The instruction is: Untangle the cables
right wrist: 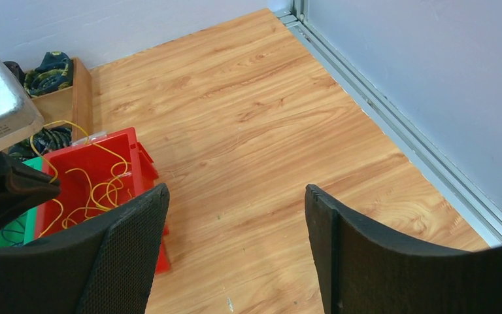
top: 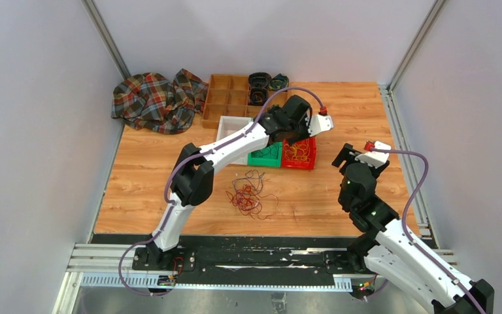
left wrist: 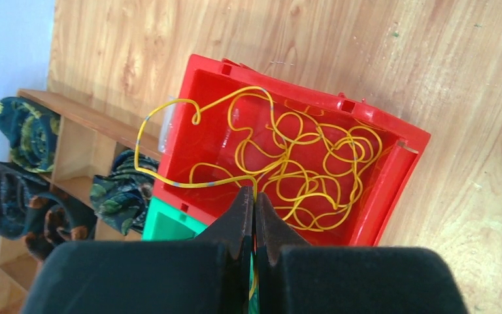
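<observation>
Top external view, nearest first: red and dark tangle (top: 251, 195) of cables lying loose on the table (top: 131, 196), around the middle and toward the near edge, with nothing gripping it. Right jaws spread wide and empty, hovering over bare wood by the right edge, well apart from that tangle. Farther back, left jaws above the red bin (top: 299, 166), just beside the green bin (top: 265, 159) and the white bin (top: 230, 124). Behind those, a wooden divider tray (top: 225, 98) at the far edge and a plaid cloth (top: 153, 101) in the far left corner.

Left wrist view: left jaws clenched tip to tip on one yellow cable (left wrist: 301, 163), pinched right at the tips, looping out over the bin's wall and back into the heap of yellow coils inside.

Judged on handling: thin, light, springy wire, limp enough to drape, prone to snagging neighbouring loops and dragging them along; smooth sheath likely to slip from a shallow pinch. Best taken at a free end or an outer loop standing clear, never through the knotted middle. For the table tangle, probably one side pinned and a single strand drawn away slowly.
</observation>
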